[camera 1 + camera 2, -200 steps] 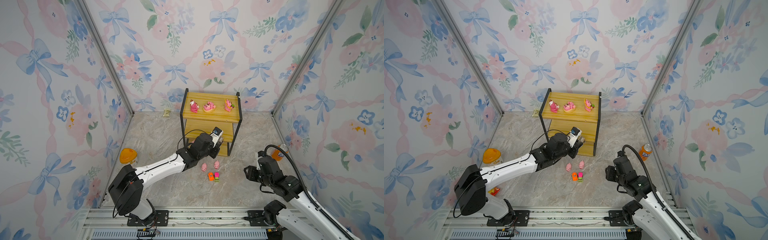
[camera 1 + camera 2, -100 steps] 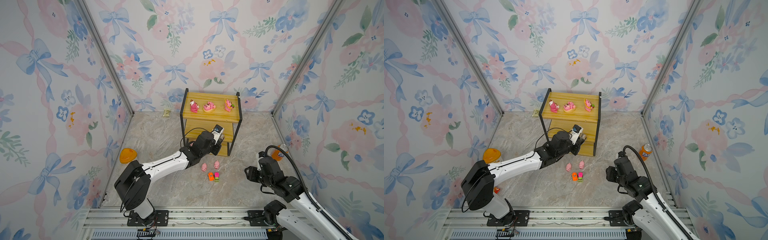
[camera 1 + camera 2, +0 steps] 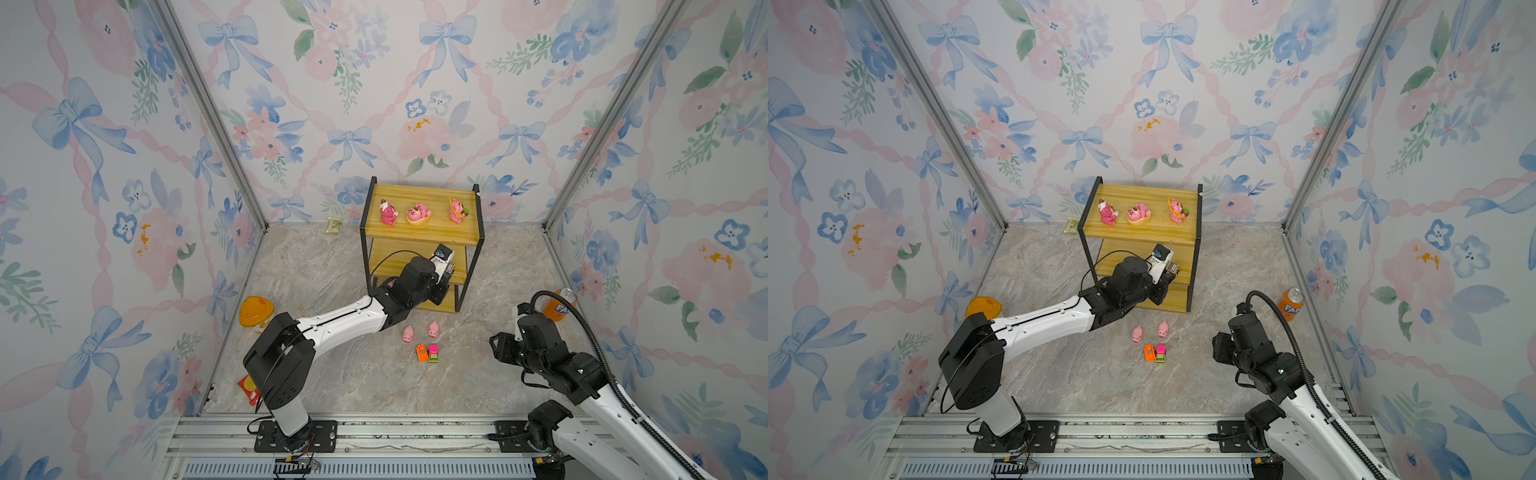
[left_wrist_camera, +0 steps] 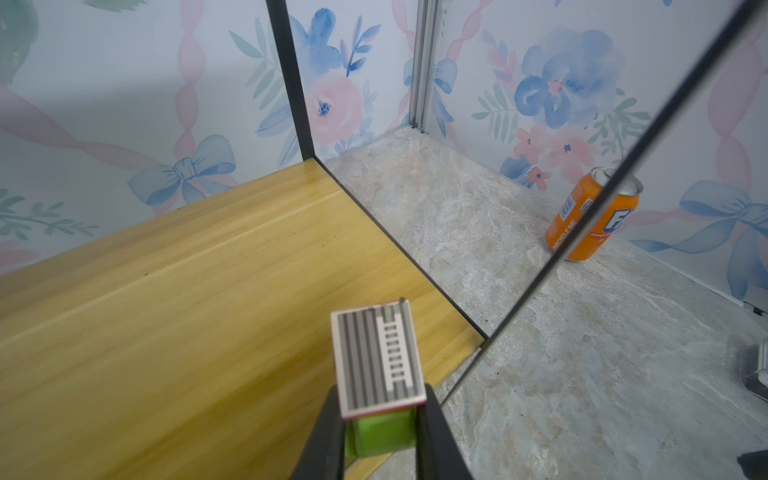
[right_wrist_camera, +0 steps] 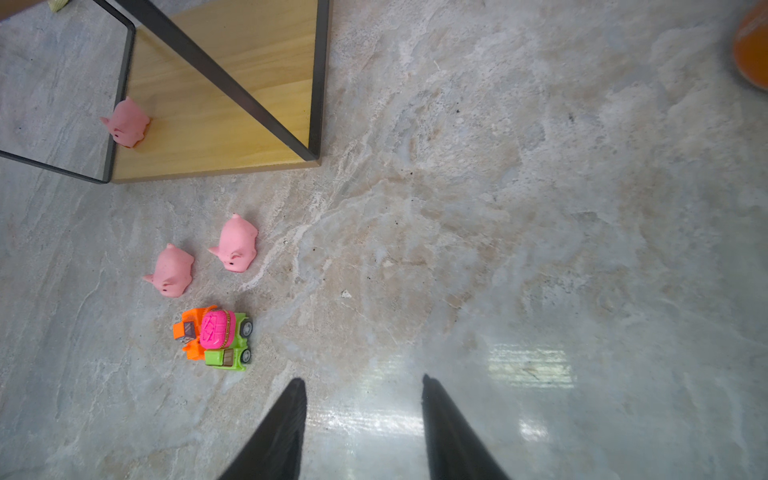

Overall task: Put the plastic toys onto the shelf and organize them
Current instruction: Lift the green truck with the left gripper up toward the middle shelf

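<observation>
The shelf [image 3: 415, 194], seen at centre back in both top views, is built of smooth, grained yellow boards set in a thin black metal frame with square corners. On its top board three glossy dark pink bear figurines [image 3: 418, 214] are lined up, each apart from the next. The left claw [image 4: 380, 419] is extended under that board and is clamped on a boxy mini car [image 4: 376, 357], green-bodied with a flat grey-and-white striped roof. The car is held over the corner of a lower board, just inside the black edge rail; whether the wood is touched cannot be told. A rounded, matte pale pink pig [image 5: 126, 122] is stood at the edge of the bottom board. Below the shelf in a top view, two more pigs [image 3: 408, 333] are set on the veined, stone-patterned bench [image 3: 332, 374]. Just below them an orange car [image 3: 422, 352] and a pink-green car [image 3: 433, 354] are pressed side by side. The right claw [image 5: 361, 378] is held at lower right, its tapered black fingers parted over bare glossy bench. Open bench is found between it and the toys. A cylindrical orange soda can [image 3: 559, 305] is stood by the right wall.
</observation>
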### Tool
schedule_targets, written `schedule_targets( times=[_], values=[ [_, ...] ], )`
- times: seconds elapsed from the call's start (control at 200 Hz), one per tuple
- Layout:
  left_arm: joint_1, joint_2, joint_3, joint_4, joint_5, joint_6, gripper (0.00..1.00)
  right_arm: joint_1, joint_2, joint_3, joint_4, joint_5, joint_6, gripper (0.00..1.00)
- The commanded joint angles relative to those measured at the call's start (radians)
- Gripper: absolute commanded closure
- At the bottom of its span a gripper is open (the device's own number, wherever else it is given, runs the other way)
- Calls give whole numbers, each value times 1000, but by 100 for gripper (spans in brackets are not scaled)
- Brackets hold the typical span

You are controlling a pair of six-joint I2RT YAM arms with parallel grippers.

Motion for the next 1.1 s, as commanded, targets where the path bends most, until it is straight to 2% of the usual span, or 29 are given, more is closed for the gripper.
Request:
schedule_targets(
  times=[0.0, 0.545, 1.095],
  values=[
    [-6, 23, 31, -8, -13, 21, 85, -16, -2, -7, -21, -5, -18, 52],
    [-14, 86, 93, -41, -20, 35, 84, -28, -10, -14, -26, -12, -21, 52],
    [-14, 85, 93, -47, -46, 28, 82, -35, -30, -19, -34, -13, -17, 52]
  ],
)
